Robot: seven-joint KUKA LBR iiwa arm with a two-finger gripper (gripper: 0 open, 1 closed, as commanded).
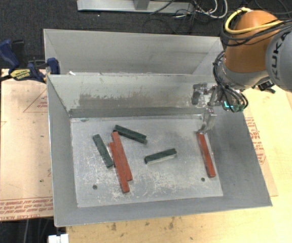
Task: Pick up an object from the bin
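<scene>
Orange wrist cover [250,27] rides highest | gripper [206,126] sits at the far end of the red bar [207,160] near the right wall of the bin [237,156] | opening: we cannot tell | risk: we judge an end grip lets the bar pivot and slip out.

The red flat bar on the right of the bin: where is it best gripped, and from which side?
Probably the middle of the red flat bar, from straight above, closing across its narrow width. It lies flat and alone on the grey metal bin floor, with both long edges free. The gripper is over its far end, close to the back wall, where room looks tighter.
</scene>
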